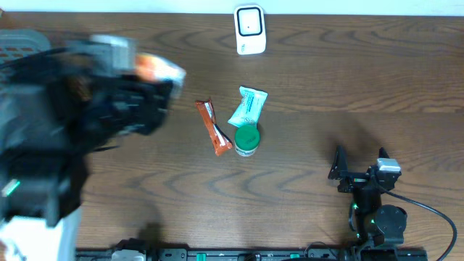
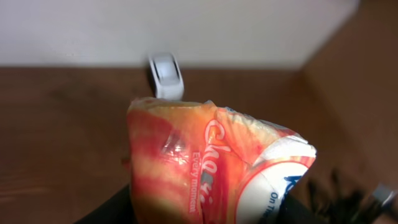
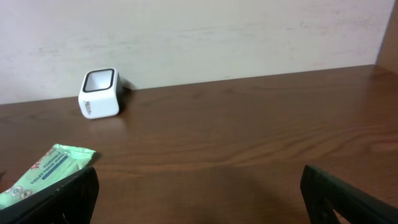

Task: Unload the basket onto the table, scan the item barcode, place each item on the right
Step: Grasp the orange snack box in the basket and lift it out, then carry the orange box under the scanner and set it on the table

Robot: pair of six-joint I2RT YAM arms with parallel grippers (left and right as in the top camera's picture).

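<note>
My left gripper (image 1: 154, 85) is raised high above the table's left side, blurred and large in the overhead view. It is shut on an orange and white snack packet (image 1: 156, 69). The lower middle of the left wrist view is filled by this packet (image 2: 211, 162), crinkled, with dark fingers at its lower sides. No barcode shows on the visible face. The white scanner (image 1: 250, 29) stands at the table's far edge; from the left wrist the scanner (image 2: 166, 76) shows just beyond the packet's top. At the near right, my right gripper (image 1: 360, 174) is held open above the table, holding nothing.
In the table's middle lie an orange-red bar (image 1: 214, 127), a teal wipes packet (image 1: 248, 106) and a green-lidded tub (image 1: 246, 140). A grey basket (image 1: 18, 45) sits at the far left. From the right wrist the wipes packet (image 3: 46, 171) and the scanner (image 3: 99, 93) show.
</note>
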